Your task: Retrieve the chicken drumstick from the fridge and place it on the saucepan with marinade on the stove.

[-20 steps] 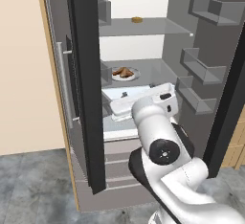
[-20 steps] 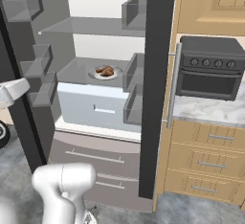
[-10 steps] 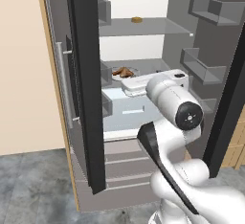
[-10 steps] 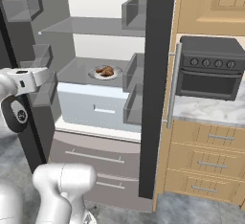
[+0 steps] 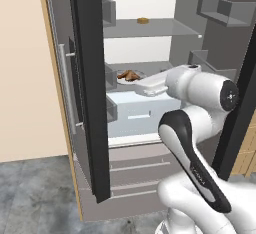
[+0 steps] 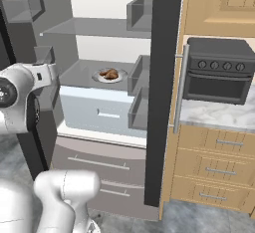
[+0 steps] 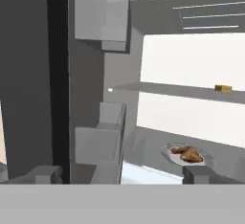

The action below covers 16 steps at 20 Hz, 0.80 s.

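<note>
No readable text, labels, brand marks, numbers or signs anywhere except the FRANKA brand mark on the arm. Fridge doors and shelves plain. Oven front and its knobs unmarked. Drawer fronts bare wood, no lettering.

The white arm rises from the base at the lower right of the left base view, bends at a dark-jointed elbow and reaches forward and to the left, its forearm lying about level. In the right base view the arm stands at the far left. The gripper points ahead with its jaws spread wide apart, nothing between the two dark fingertips
</note>
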Motion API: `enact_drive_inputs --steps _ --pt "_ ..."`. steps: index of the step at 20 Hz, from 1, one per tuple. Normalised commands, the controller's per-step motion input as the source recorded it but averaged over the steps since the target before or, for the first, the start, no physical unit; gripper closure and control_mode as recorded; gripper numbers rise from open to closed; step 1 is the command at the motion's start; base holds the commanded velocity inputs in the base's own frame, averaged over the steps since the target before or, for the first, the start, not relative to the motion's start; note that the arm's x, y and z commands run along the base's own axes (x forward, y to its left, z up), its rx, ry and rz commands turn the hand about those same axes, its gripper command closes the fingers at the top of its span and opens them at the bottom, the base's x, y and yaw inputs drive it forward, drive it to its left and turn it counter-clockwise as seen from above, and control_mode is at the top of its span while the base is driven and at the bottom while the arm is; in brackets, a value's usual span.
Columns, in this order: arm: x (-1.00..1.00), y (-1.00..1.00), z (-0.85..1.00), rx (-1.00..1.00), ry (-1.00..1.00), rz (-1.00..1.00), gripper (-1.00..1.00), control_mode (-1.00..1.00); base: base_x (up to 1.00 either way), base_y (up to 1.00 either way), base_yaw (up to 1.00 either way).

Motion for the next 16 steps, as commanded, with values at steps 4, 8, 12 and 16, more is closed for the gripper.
enact_drive_inputs --steps 4,8,12,16 --pt "0.0 0.03 0.0 0.12 -0.02 0.2 -1.0 -1.0 0.0 0.0 0.0" --pt "-0.05 0.17 -0.01 0.16 -0.19 0.08 -1.0 -1.0 0.0 0.0 0.0" --pt "0.0 0.22 0.0 0.17 -0.21 0.01 -1.0 -1.0 0.0 0.0 0.0" --pt "0.0 0.01 0.29 0.19 -0.03 0.05 -1.0 -1.0 0.0 0.0 0.0"
